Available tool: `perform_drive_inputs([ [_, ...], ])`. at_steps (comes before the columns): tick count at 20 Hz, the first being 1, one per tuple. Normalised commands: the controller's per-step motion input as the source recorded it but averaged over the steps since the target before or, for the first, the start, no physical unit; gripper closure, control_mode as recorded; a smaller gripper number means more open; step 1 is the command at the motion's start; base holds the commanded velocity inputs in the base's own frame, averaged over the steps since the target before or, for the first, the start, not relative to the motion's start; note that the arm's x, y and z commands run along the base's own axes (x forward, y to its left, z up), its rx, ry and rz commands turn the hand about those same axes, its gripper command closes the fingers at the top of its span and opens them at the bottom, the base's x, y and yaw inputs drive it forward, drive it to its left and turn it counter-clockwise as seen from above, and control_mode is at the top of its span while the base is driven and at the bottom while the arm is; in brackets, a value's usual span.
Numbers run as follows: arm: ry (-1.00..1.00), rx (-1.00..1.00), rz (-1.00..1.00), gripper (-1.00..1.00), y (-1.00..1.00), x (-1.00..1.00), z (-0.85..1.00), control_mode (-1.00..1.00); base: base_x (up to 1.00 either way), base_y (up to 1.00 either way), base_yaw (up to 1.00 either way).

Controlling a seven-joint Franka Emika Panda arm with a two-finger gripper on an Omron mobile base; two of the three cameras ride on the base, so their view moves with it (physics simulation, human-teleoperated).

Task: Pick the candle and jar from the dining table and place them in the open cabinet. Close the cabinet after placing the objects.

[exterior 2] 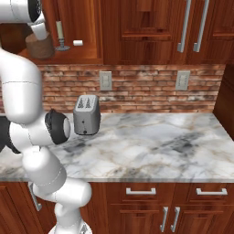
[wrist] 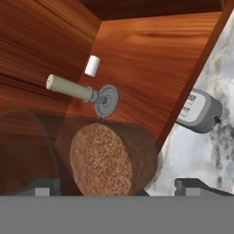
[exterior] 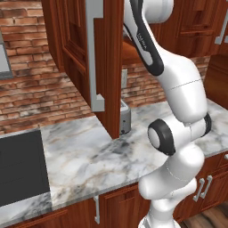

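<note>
- Nearest the hand camera stood the jar, its brown granular filling facing the lens and its clear glass upper part fading off toward the left of that view.
- The gripper had its two dark fingertips spread wide, one on each side of the jar and apart from it, with nothing clamped between them.
- The jar rested on the floor of the open cabinet, near its front edge, just below the arm's wrist in the right base view.
- The candle stood behind the jar on the same cabinet floor; in the hand view it appeared sideways because the camera was rolled, its round flared foot just beyond the jar.
- In the right base view the candle stood upright on its grey candlestick, just right of the jar and a little deeper in.
- A small white block lay beyond the candle, near the back wall of the cabinet.
- The cabinet door hung open toward the left base camera, its long silver bar handle running down the panel.
- Below the cabinet, a silver toaster sat on the marble worktop against the brick wall.
- A dark cooktop was set into the worktop at the left of the left base view.
- Whether the jar touched the candle's foot could not be told.
</note>
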Motion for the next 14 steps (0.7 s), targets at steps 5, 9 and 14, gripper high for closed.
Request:
perform_drive_inputs([
  [5,-0.01,0.03,-0.02,-1.0,0.0,0.16,0.11,-1.0,0.0,0.0,0.0],
  [9,-0.04,0.05,-0.04,-1.0,0.0,0.19,0.17,-1.0,0.0,0.0,0.0],
  [14,-0.11,0.07,-0.08,-1.0,0.0,0.34,0.21,-1.0,0.0,0.0,0.0],
])
